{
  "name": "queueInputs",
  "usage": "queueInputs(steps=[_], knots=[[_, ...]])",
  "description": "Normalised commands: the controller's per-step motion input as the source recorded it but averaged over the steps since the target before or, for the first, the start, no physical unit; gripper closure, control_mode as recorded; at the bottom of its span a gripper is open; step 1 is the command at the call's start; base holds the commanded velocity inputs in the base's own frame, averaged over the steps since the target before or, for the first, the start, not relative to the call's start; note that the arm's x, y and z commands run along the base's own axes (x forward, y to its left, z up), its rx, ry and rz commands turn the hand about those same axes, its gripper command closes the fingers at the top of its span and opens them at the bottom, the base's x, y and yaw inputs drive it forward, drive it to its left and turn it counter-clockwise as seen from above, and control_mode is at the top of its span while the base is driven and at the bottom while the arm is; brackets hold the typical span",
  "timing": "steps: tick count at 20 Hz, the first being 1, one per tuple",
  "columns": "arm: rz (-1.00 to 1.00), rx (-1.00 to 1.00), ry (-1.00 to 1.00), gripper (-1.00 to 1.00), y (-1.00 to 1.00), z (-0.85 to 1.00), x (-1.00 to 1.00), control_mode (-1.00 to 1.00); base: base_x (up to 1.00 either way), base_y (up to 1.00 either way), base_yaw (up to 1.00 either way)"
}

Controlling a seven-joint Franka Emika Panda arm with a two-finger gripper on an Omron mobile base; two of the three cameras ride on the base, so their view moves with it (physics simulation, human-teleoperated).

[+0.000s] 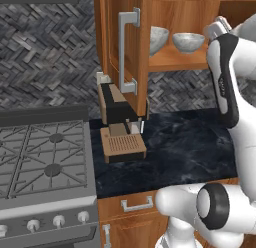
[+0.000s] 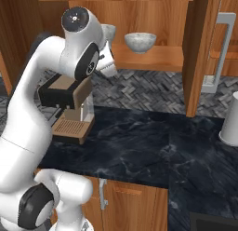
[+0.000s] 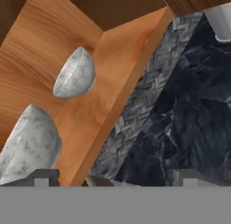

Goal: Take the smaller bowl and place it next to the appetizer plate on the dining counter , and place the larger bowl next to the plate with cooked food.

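Two stone-look bowls stand on the wooden shelf of an open wall cabinet. The smaller bowl sits to the right. The larger bowl sits to the left, partly hidden by the cabinet door in the left base view and by my arm in the right base view. My gripper is open and empty. It hangs in front of the shelf edge, close to the larger bowl and touching neither. The dining counter and both plates are out of view.
An open cabinet door hangs left of the shelf, another door to its right. Below lies a black countertop with a coffee machine and a white container. A stove sits further left.
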Motion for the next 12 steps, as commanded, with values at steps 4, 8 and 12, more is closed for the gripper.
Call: queueInputs(steps=[4, 8, 12], knots=[[0.00, 0.19, -0.05, -1.00, -0.58, 0.17, 0.20, -1.00, 0.00, 0.00, 0.00], [-0.04, 0.22, -0.03, -1.00, -0.32, -0.04, 0.47, -1.00, 0.00, 0.00, 0.00], [0.02, 0.05, 0.26, -1.00, -0.04, -0.08, 0.57, -1.00, 0.00, 0.00, 0.00]])
